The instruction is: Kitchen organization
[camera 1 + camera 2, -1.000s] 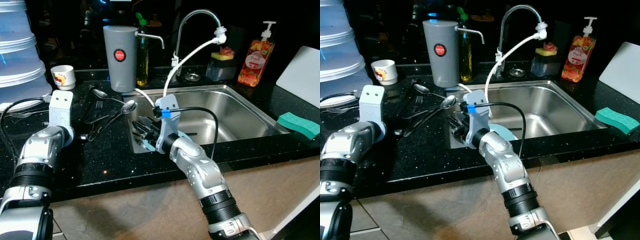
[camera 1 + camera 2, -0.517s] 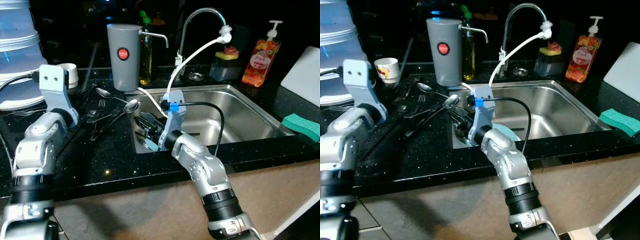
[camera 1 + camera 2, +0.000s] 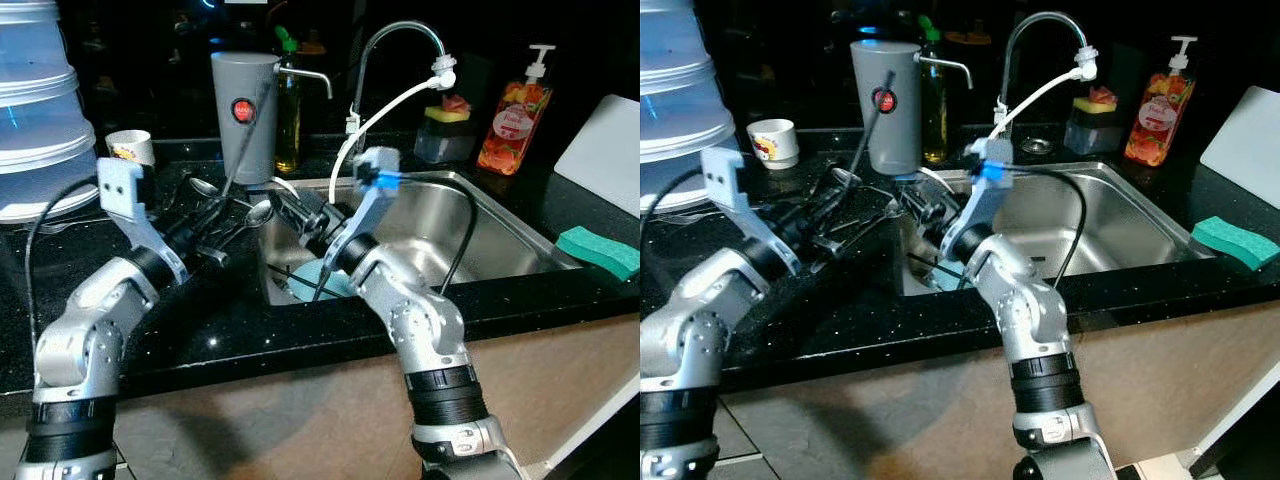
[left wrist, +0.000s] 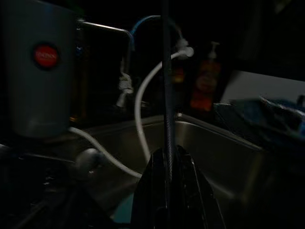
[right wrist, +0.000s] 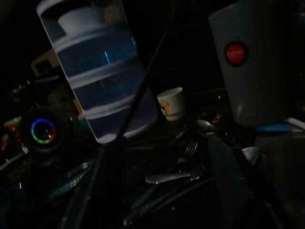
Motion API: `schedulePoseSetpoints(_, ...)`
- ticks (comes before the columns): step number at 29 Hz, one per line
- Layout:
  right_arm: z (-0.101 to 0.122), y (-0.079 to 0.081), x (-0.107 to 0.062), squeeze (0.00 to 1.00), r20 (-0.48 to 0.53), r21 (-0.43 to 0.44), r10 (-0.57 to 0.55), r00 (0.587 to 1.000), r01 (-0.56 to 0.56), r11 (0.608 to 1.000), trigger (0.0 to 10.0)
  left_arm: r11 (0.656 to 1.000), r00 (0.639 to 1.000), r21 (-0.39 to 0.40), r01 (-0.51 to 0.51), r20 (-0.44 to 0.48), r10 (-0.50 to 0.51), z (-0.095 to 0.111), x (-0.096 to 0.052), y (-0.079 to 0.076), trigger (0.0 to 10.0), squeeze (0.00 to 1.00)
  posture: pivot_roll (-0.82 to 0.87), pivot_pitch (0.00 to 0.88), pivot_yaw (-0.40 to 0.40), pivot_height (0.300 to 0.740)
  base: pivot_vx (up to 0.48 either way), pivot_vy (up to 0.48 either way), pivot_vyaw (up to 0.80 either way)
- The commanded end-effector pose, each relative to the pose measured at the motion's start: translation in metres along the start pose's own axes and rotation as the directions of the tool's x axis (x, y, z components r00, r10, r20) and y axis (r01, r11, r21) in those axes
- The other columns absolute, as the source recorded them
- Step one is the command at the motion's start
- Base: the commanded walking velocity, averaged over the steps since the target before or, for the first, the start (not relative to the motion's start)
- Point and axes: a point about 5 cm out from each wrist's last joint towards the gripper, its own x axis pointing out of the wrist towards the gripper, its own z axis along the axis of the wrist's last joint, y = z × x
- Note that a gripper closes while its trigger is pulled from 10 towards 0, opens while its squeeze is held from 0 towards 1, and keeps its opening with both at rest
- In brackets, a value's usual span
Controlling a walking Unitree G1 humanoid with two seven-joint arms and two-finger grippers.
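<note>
Spoons and forks (image 3: 228, 215) lie in a loose pile on the black countertop (image 3: 230, 320), left of the steel sink (image 3: 470, 225). My left gripper (image 3: 212, 250) is well above that pile and shut on a thin dark stick (image 4: 166, 95). The stick slants up in front of the grey cylindrical holder (image 3: 243, 115), which has a red badge. My right gripper (image 3: 292, 208) reaches from the sink side over the sink's left rim, close to a spoon (image 3: 258, 211). A pale blue plate (image 3: 325, 280) lies in the sink below that arm.
A tap (image 3: 395, 40) with a white hose rises behind the sink. A soap bottle (image 3: 505, 120), sponge holder (image 3: 445, 125), green sponge (image 3: 598, 250) and white board (image 3: 600, 150) are at the right. A small cup (image 3: 127, 147) and stacked plastic tubs (image 3: 35, 110) stand at the left.
My left gripper swung in and up over the cutlery pile, and the thin stick now tilts toward the grey holder. My right gripper rose out of the sink to its left rim.
</note>
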Motion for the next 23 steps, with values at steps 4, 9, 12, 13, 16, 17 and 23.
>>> schedulePoseSetpoints(4, 0.008, 0.014, 0.009, 0.0, 0.036, 0.088, 0.032, 0.999, -0.035, 0.995, 10.0, 0.998, 0.998, -0.022, 0.063, -0.011, -0.063, -0.006, 0.003, -0.016, 0.0, 0.0, 0.02, 0.006, -0.014, 0.74, 0.0, 0.0, 0.0)
schedulePoseSetpoints(9, 0.009, 0.019, 0.012, 0.0, 0.042, 0.129, 0.053, 0.998, -0.058, 0.99, 10.0, 0.996, 0.995, -0.018, 0.086, -0.039, -0.087, -0.012, 0.006, -0.022, 0.0, 0.0, 0.02, 0.006, -0.015, 0.74, 0.0, 0.0, 0.0)
schedulePoseSetpoints(12, 0.011, 0.026, 0.014, 0.0, 0.055, 0.173, 0.104, 0.993, -0.112, 0.979, 10.0, 0.996, 0.994, -0.009, 0.089, -0.062, -0.09, -0.016, 0.007, -0.024, 0.0, 0.0, 0.02, 0.006, -0.014, 0.74, 0.0, 0.0, 0.0)
schedulePoseSetpoints(13, 0.012, 0.029, 0.014, 0.0, 0.058, 0.184, 0.126, 0.99, -0.134, 0.974, 10.0, 0.996, 0.993, -0.001, 0.091, -0.074, -0.091, -0.017, 0.007, -0.025, 0.0, 0.0, 0.02, 0.006, -0.014, 0.74, 0.0, 0.0, 0.0)
schedulePoseSetpoints(16, 0.012, 0.031, 0.014, 0.0, 0.057, 0.192, 0.143, 0.988, -0.151, 0.97, 10.0, 0.996, 0.992, 0.007, 0.093, -0.083, -0.093, -0.018, 0.007, -0.026, 0.0, 0.0, 0.02, 0.006, -0.014, 0.74, 0.0, 0.0, 0.0)
schedulePoseSetpoints(17, 0.011, 0.033, 0.014, 0.0, 0.055, 0.199, 0.156, 0.986, -0.164, 0.966, 10.0, 0.996, 0.993, 0.002, 0.088, -0.08, -0.088, -0.018, 0.007, -0.026, 0.0, 0.0, 0.02, 0.006, -0.014, 0.74, 0.0, 0.0, 0.0)
schedulePoseSetpoints(23, 0.004, 0.038, 0.013, 0.0, 0.02, 0.217, 0.195, 0.981, -0.195, 0.957, 0.0, 0.994, 0.991, -0.001, 0.106, -0.086, -0.106, -0.019, 0.007, -0.03, 0.0, 0.0, 0.02, 0.0, -0.009, 0.74, 0.0, 0.0, 0.0)
